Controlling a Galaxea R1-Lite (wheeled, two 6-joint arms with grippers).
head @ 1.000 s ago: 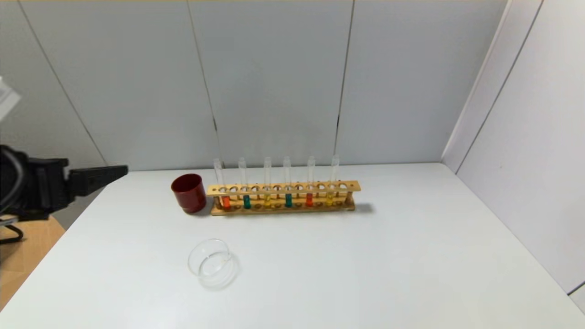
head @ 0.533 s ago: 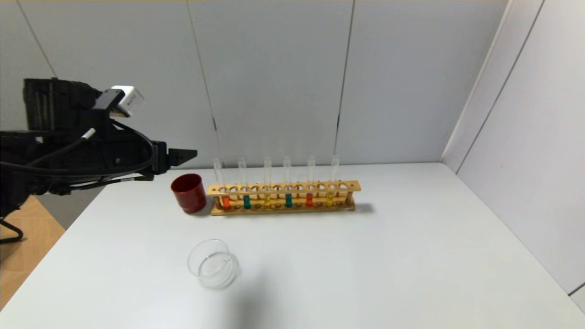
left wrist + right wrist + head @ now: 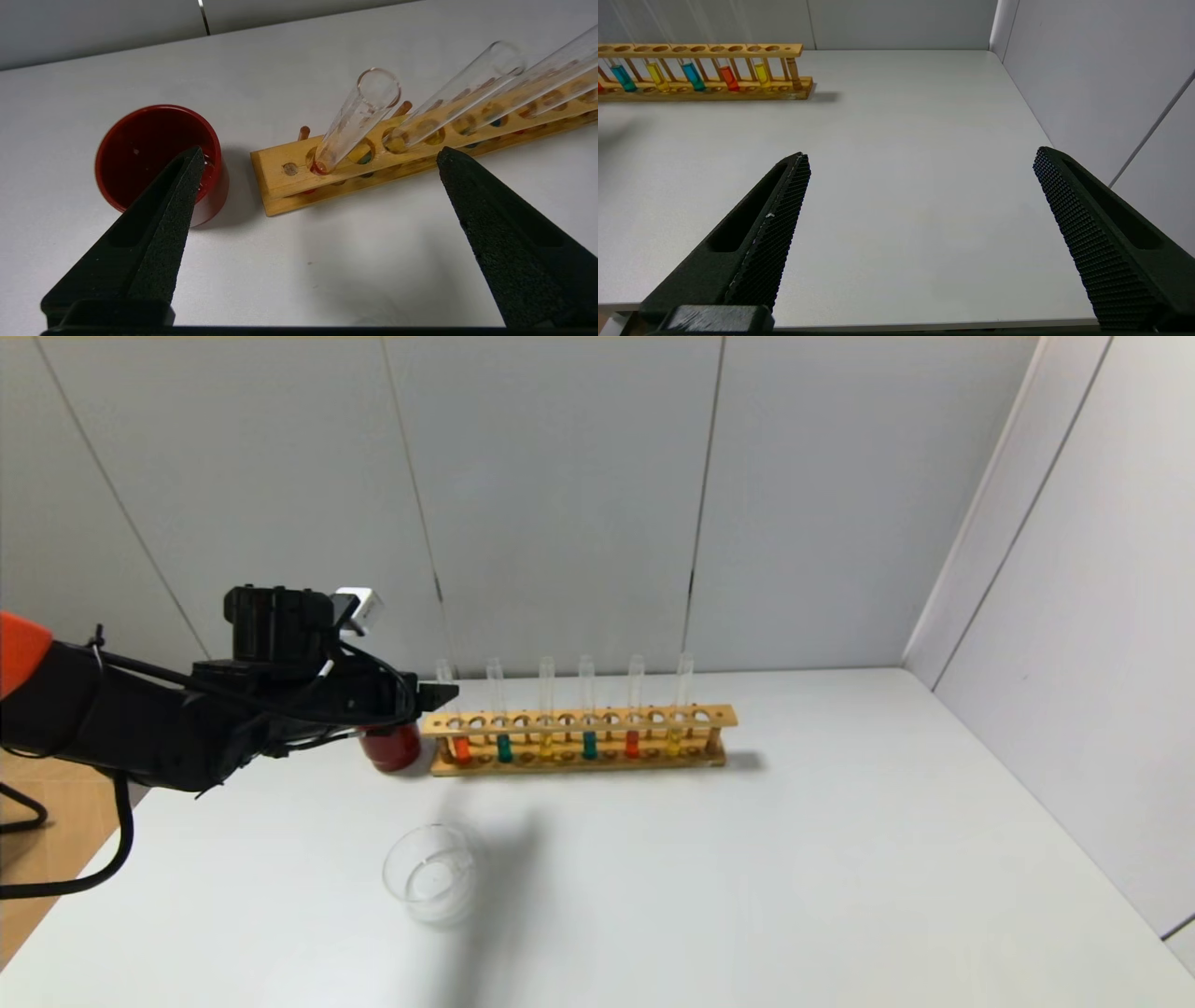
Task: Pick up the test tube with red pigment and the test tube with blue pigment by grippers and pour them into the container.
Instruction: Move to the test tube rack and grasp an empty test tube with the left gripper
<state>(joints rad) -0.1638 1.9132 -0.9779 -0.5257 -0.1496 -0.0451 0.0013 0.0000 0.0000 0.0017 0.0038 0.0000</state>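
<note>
Item 1, my left gripper [image 3: 446, 693]: it hangs above the white table [image 3: 794, 859], over the dark red cup [image 3: 392, 748], with its tip just beside the left end of the wooden rack [image 3: 579, 739]. Its fingers [image 3: 163, 210] are spread wide and hold nothing; in the left wrist view the cup sits by one finger and the rack's end tube lies between the two.

Item 2, my right gripper [image 3: 920, 163]: seen only in its own wrist view, high over the near right part of the table, well apart from the rack. Fingers spread wide, nothing between them.

Item 3, the tube with red pigment [image 3: 460, 747]: upright in the leftmost filled hole of the rack, a short orange-red column at its foot, untouched. I see it nearest my left gripper.

Item 4, the tube with blue pigment [image 3: 504, 748]: upright in the rack, next filled hole to the right of the orange-red one. A second teal tube [image 3: 589, 745] stands farther right, past a yellow one [image 3: 546, 747].

Item 5, further tubes: a deeper red one [image 3: 632, 743] and another yellow one [image 3: 674, 741] toward the rack's right end.

Item 6, the glass dish [image 3: 431, 875]: on the table in front of the rack's left end, nearer to me, well apart from the rack. I cannot tell whether it holds any liquid.
</note>
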